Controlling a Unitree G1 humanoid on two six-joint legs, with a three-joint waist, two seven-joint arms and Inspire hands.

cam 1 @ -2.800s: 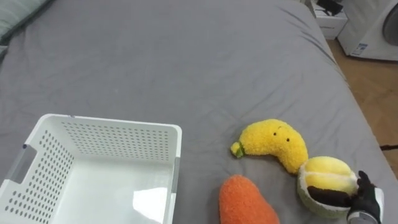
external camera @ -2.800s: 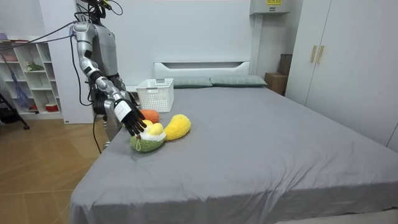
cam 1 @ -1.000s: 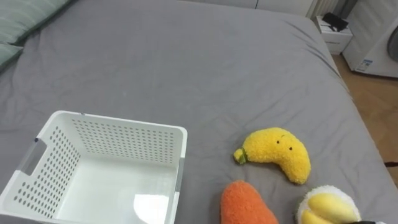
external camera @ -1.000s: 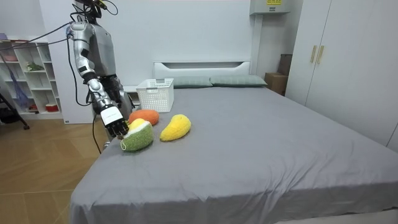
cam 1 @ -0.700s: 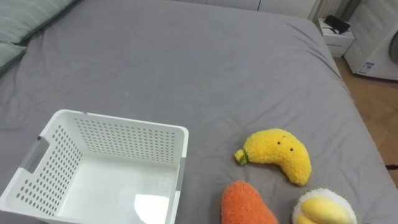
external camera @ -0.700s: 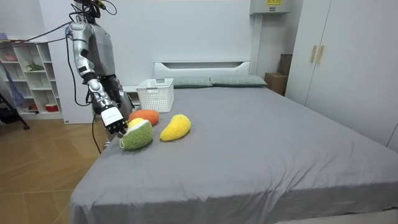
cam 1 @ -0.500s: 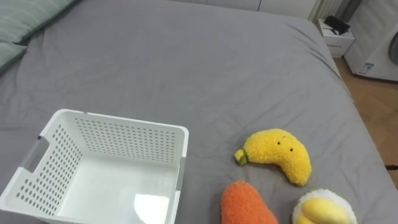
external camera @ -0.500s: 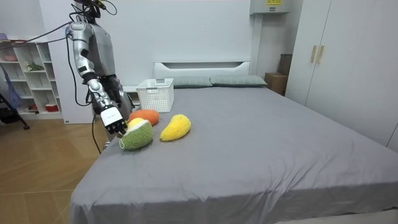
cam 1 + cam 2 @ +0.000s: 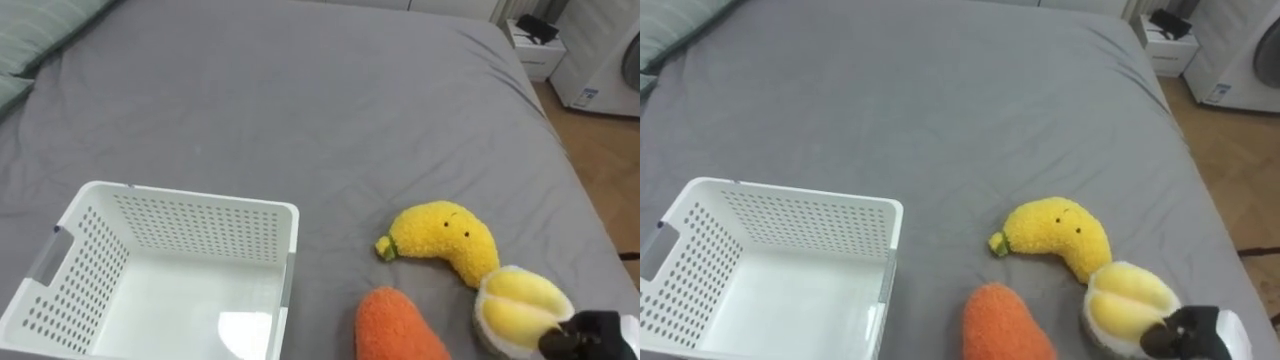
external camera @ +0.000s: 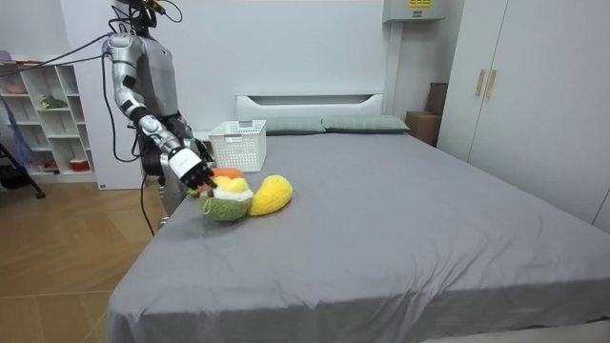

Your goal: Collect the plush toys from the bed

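So we've got three plush toys bunched in the lower right of the eye views, all lying on the grey bed [image 9: 300, 100]. The banana plush [image 9: 445, 240] is bright yellow and fuzzy, with a small green stem at its left end and a tiny dot-eyed face, curving down to the right. Just below and to its left is the orange plush [image 9: 395, 325], a rounded carrot-ish lump cut off by the bottom edge. The round plush [image 9: 515, 305] sits at the banana's lower right, touching it, pale yellow and lobed on top; in the room view its underside is green.

The right hand [image 9: 598, 335] comes in at the bottom right corner, and its dark fingers [image 9: 1160, 340] are curled onto the round plush's lower right rim, so we'd call that a grip. The white perforated basket [image 9: 190, 235] sits in the lower left, apart from the toys.

Writing-wise: a blue sticker [image 9: 589, 96] on the white appliance [image 9: 605, 60] at upper right and a yellow sign [image 10: 416, 3] at the top of the room view, both too small to read.
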